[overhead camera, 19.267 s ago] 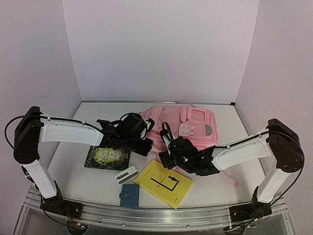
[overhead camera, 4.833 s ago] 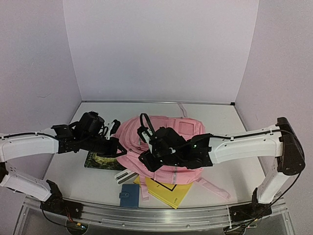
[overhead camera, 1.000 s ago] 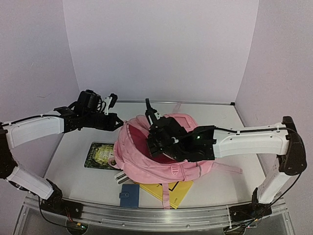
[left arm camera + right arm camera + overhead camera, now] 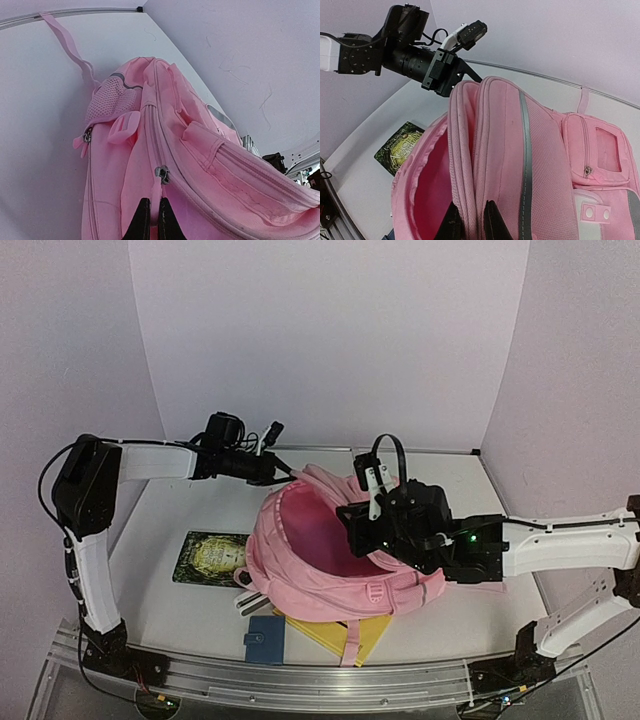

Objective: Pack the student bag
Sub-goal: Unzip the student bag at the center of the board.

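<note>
Student bag [image 4: 322, 588] pulled wider, left hand [image 4: 150, 218] and right hand [image 4: 469, 220] pinching it, white table [image 4: 150, 540], seemingly lilac walls [image 4: 320, 340]

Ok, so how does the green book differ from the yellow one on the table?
The green book is dark with a patterned cover; the yellow book looks plain and bright. The green book lies almost wholly in view, left of the student bag; the yellow book is mostly hidden under the bag, a strap across it. Both lie flat on the table.
</note>
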